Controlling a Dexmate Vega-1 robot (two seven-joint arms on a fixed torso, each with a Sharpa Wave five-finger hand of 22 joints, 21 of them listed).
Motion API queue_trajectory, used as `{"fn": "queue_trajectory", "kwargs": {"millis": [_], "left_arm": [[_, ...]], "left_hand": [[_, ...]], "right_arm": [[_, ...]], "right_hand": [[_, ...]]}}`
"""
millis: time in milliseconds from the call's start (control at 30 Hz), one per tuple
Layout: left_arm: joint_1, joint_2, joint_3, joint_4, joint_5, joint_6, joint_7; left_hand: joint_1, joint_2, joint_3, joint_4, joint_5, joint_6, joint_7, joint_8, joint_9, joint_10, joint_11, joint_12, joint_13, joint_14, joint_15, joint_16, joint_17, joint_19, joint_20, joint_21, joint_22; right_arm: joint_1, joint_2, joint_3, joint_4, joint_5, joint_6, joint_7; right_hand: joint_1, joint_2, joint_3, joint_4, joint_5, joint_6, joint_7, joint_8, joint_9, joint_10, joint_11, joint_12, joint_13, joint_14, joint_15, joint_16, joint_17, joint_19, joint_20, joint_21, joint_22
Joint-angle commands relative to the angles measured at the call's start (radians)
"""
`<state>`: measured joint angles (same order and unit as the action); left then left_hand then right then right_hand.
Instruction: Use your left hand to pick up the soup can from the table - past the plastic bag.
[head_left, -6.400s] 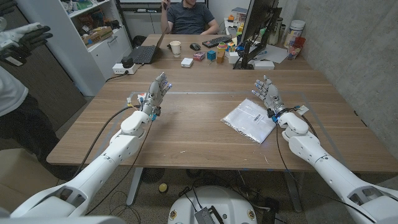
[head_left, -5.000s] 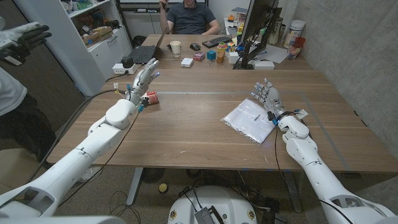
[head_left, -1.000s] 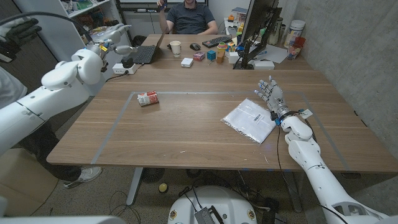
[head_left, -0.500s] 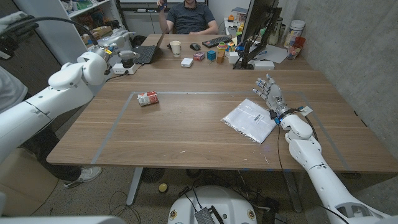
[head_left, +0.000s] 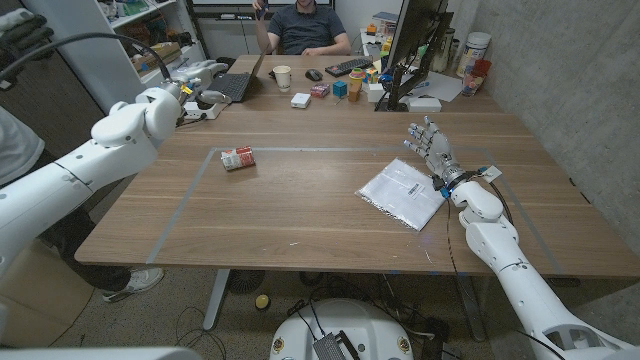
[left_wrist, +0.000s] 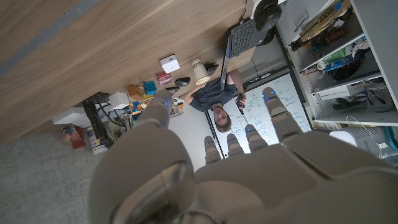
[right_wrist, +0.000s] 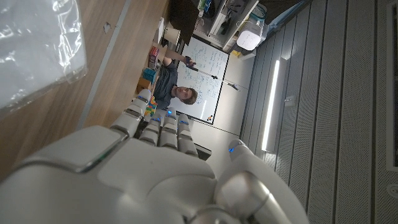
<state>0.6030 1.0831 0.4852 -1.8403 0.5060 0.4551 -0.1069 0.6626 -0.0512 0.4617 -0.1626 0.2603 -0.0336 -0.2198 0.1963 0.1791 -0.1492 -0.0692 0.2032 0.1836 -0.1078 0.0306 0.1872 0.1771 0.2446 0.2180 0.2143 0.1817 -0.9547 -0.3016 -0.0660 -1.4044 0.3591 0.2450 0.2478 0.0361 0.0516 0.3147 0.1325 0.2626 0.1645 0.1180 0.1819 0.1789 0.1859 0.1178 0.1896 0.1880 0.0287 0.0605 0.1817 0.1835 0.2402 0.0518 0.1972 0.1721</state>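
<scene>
soup can (head_left: 238, 158) lies on table (head_left: 300, 215), untouched; left hand (head_left: 200, 74) & right hand (head_left: 432, 150) fingers wide, holding nothing.

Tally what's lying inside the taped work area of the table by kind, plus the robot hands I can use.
Soup can: 1
Plastic bag: 1
Robot hands: 2, left hand and right hand, both holding nothing
Total: 4

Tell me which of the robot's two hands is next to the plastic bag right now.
The right hand: it stands beside the plastic bag, fingers spread, holding nothing. The left hand is off past the table's far left corner, well away from the bag.
</scene>
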Motion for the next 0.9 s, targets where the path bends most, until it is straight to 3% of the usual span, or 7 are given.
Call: {"fn": "queue_trajectory", "kwargs": {"millis": [33,333,900], "left_arm": [[0.018,0.010,0.010,-0.020,0.024,0.016,-0.037],[0.047,0.020,-0.002,-0.012,-0.022,0.014,-0.065],[0.015,0.007,0.033,0.051,-0.034,-0.005,-0.107]], "left_hand": [[0.017,-0.003,-0.008,0.001,0.009,0.003,-0.001,-0.002,0.002,-0.011,0.005,-0.004,0.003,-0.002,0.009,-0.001,0.003,0.011,-0.001,-0.002,0.002],[0.032,-0.012,-0.019,0.002,0.016,0.005,-0.001,-0.004,0.002,-0.019,0.009,-0.005,0.003,0.000,0.009,-0.001,0.003,0.010,0.000,-0.005,0.002],[0.059,-0.024,-0.036,0.005,0.028,0.002,-0.001,-0.008,0.001,-0.015,0.009,-0.001,0.003,0.015,0.001,0.003,0.003,0.018,-0.002,-0.005,0.003]], "right_arm": [[-0.002,-0.017,-0.014,-0.019,-0.005,0.029,-0.007],[-0.002,-0.028,-0.034,-0.034,-0.013,0.045,-0.011],[0.026,-0.041,-0.067,-0.018,-0.005,0.046,0.005]], "right_hand": [[-0.003,0.000,-0.006,0.001,0.006,0.007,0.001,0.010,0.002,0.004,0.000,0.009,0.003,-0.002,0.012,0.009,0.003,0.005,0.009,0.004,0.004],[-0.002,0.001,-0.008,0.001,0.007,0.008,0.001,0.010,0.002,0.005,0.000,0.009,0.003,-0.001,0.011,0.009,0.003,0.004,0.009,0.004,0.004],[-0.002,0.000,-0.011,0.000,0.008,0.009,0.003,0.009,0.002,0.006,0.002,0.009,0.003,0.000,0.012,0.009,0.003,0.003,0.010,0.003,0.004]]}}
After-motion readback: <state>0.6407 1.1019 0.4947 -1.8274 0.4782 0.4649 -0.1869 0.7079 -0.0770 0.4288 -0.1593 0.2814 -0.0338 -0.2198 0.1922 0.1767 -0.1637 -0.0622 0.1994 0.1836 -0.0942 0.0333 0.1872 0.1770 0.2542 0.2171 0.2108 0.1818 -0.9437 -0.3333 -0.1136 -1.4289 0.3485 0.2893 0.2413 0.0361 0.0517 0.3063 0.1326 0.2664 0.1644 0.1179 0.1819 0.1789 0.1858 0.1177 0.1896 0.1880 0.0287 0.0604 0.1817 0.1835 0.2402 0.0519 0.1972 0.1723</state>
